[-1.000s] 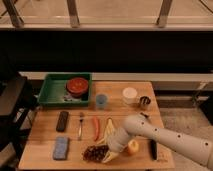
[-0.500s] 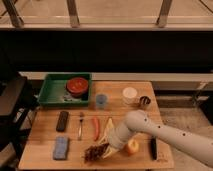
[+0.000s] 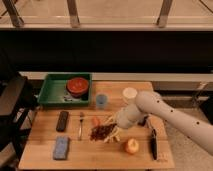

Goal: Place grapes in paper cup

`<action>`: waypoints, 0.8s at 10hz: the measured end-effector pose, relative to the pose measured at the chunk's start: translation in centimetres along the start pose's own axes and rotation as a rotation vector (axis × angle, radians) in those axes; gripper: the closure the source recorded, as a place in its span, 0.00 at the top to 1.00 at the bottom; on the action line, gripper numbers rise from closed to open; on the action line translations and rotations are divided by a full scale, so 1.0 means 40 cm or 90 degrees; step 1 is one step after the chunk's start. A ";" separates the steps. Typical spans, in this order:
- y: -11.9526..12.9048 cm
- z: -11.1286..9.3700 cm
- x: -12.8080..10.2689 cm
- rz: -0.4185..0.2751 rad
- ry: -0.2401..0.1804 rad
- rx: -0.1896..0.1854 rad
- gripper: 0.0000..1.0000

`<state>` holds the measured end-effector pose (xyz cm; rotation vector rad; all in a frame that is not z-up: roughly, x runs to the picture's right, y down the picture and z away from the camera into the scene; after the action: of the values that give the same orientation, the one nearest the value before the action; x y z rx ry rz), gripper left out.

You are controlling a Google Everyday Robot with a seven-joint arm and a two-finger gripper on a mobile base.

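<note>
Camera view of the wooden counter (image 3: 45,131), seen from above and in front. The grapes (image 3: 101,132), a dark reddish bunch, hang near the middle of the counter and a little toward its near edge. The bunch's long axis runs roughly across the picture. My pincer (image 3: 113,135) is at the end of the white arm, which enters from the picture's right. It meets the bunch at its right-hand end, and the two look as if they touch. The pincer is closed, gripping the grapes, and the bunch hangs above the counter. The paper cup (image 3: 129,93) stands toward the far edge, beyond the pincer and slightly to its right in the picture, with the arm's bulky wrist between the two. The bluish cup (image 3: 101,100) stands just left of the paper cup and directly beyond the grapes, so in my judgement it is the likeliest wrong target. I judge that the coming move is a carry away from the near edge, bearing a little rightward, to bring the grapes over the white rim.
</note>
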<state>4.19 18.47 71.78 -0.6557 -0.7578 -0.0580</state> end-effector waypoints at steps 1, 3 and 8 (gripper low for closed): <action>-0.042 -0.044 0.034 0.012 0.015 0.015 0.00; -0.072 -0.121 0.118 0.045 0.034 0.038 0.00; -0.047 -0.282 0.335 0.145 0.092 0.072 0.00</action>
<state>20.49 12.91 75.47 -0.6183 -0.5397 0.1434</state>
